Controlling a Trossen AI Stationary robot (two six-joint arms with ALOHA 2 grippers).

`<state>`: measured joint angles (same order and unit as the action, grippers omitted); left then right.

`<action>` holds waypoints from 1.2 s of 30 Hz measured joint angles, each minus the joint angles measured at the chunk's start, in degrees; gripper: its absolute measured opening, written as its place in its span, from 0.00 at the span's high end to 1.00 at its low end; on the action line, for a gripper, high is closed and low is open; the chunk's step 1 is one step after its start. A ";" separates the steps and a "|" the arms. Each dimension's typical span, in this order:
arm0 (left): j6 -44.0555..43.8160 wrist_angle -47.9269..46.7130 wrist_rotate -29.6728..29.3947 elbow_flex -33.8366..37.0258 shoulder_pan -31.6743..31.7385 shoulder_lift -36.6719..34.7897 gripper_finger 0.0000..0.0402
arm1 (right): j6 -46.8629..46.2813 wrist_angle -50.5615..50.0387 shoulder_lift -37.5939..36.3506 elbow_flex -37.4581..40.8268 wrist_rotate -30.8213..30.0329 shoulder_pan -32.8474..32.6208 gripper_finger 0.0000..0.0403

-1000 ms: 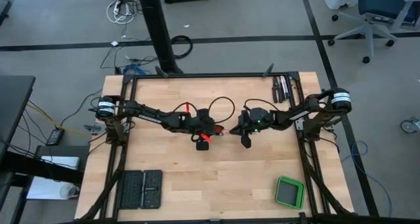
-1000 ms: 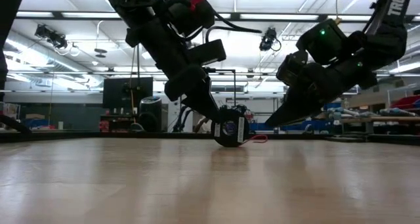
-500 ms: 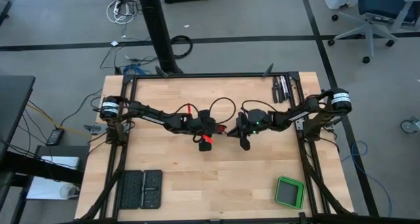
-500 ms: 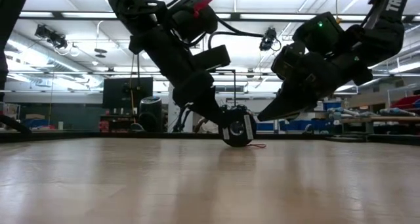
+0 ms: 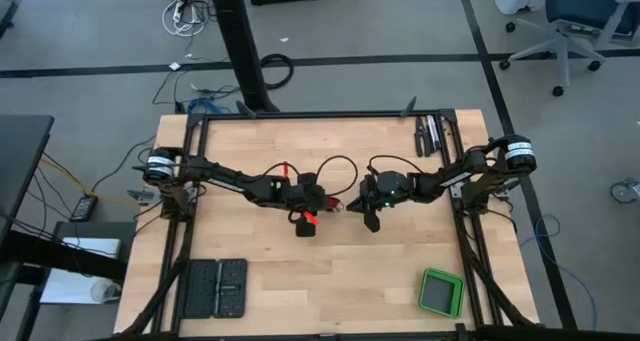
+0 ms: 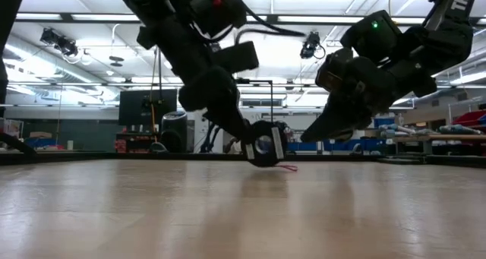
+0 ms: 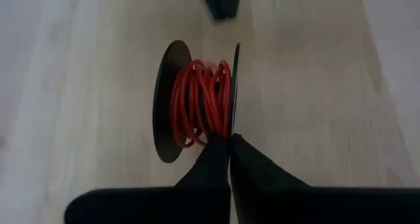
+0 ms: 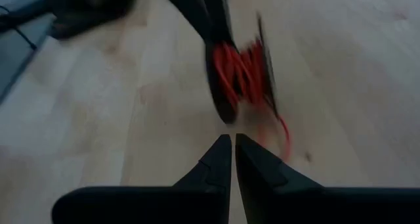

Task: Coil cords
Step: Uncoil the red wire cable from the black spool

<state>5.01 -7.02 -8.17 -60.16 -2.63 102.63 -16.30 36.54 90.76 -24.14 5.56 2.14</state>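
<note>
The red-orange cord is wound on a small spool with two black flanges. The spool stands on edge on the wooden table near its middle. A loose end of the cord trails on the wood beside it, also seen in the right wrist view. My left gripper is shut at the spool, reaching in from the table's left. My right gripper is shut and hovers just to the spool's right, touching nothing. My left gripper's shut fingertips meet at the rim of one flange, right beside the wound cord. They slant down from the table's left. The tips hide whether the rim or a strand lies between them. The spool stands on edge, low at the table.
A green box sits at the near right corner and two black trays at the near left. Dark tools lie at the far right. A black frame rims the table. Bare wood lies in front of the spool.
My left gripper went a little toward the table's right with the spool, then drew back toward the left. The spool moved with it and the loose cord end trailed along the wood. My right gripper has rolled slightly and stayed close by.
</note>
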 joint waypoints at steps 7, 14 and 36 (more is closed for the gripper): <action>4.25 -1.84 3.17 0.00 -0.16 -2.51 1.00 | 4.63 -1.15 -0.02 0.01 -0.77 -0.42 0.94; 10.57 -3.64 10.59 0.00 -0.16 -5.83 1.00 | 5.91 1.38 -0.02 0.02 6.73 -0.38 0.93; 16.00 1.29 17.30 -0.04 1.13 -14.80 1.00 | 8.88 10.19 -0.02 -2.88 17.28 2.74 0.71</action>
<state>21.02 -5.73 9.13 -60.20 -1.50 87.84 -7.41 46.73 90.74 -27.03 22.84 4.88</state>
